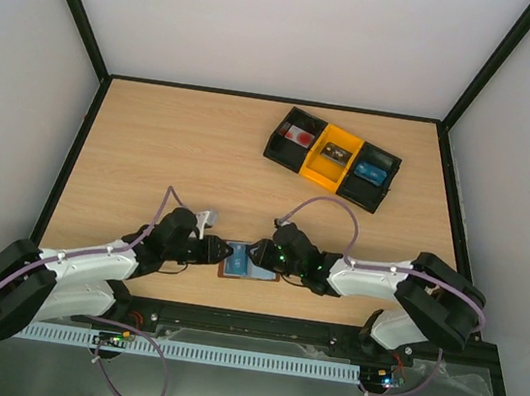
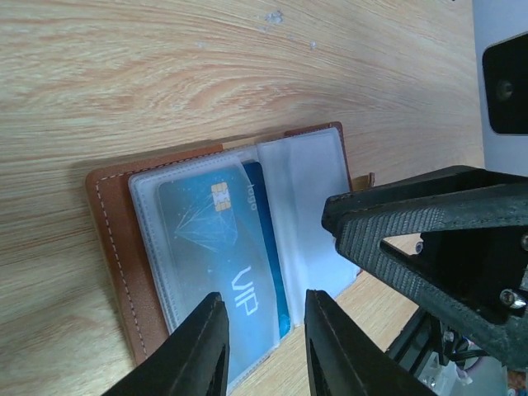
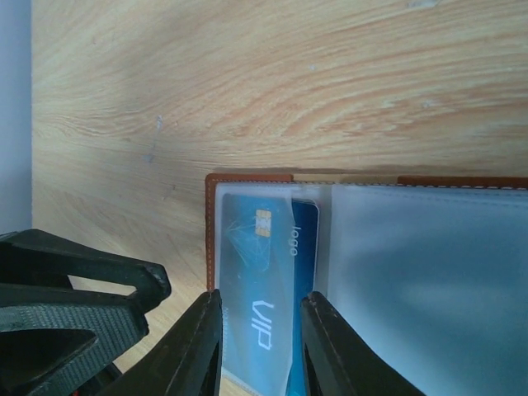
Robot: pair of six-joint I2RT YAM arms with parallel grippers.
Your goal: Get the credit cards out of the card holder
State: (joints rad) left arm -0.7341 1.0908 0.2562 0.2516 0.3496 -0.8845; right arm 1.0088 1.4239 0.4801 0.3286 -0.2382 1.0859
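Card holder (image 1: 249, 262) lies open on the worktop (image 1: 203, 151), lower centre of the top view, between both arms. Credit cards (image 2: 219, 247) sit in its clear sleeve (image 2: 305, 190), VIP card on top.

Left gripper (image 2: 262, 297) and right gripper (image 3: 261, 297): jaws narrowly apart, each hovering above the card holder, no pinch visible.

Advice: one pins leather only, the other draws the card straight along the sleeve opening.
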